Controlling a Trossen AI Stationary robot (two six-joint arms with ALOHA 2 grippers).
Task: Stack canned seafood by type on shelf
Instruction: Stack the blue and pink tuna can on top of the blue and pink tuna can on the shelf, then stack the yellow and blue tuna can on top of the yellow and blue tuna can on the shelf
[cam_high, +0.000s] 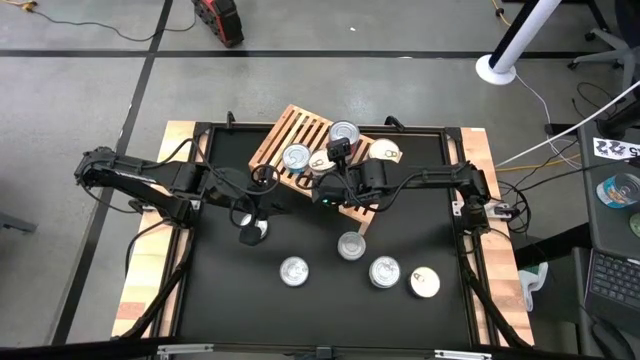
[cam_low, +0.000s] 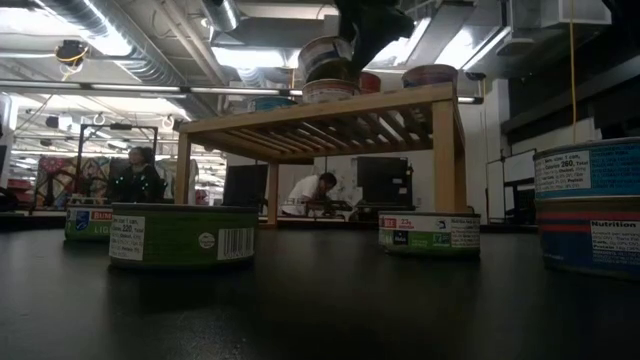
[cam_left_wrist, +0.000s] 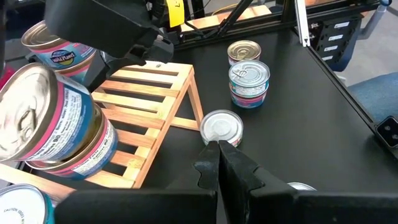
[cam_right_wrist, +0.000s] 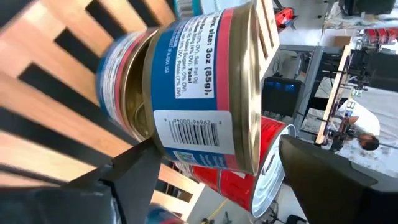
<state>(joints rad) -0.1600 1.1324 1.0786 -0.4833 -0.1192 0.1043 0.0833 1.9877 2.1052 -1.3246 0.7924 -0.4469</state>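
On the shelf (cam_high: 300, 135): we see tins (cam_high: 296, 157) on the slats — one blue tin (cam_right_wrist: 186, 87) stacked on another.
Right gripper (cam_high: 322, 165): over the shelf, fingers spread either side of the blue tin, not clamping it.
Left gripper (cam_high: 252, 232): fingers pressed together, empty — above the black table (cam_high: 220, 290).
Loose tins: we count six (cam_high: 385, 271) on the table, near edge.

Two matte-black, multi-jointed robot arms, the left arm (cam_high: 150, 180) and the right arm (cam_high: 420, 180), are built of boxy segments with black cables looping along them. The left gripper (cam_left_wrist: 219, 163) ends in two flat dark fingers with notched, stepped outer edges, mounted on a broad black housing. The right gripper (cam_right_wrist: 214, 168) has wide, smooth black fingers (cam_right_wrist: 134, 177) with angular, wedge-like profiles.
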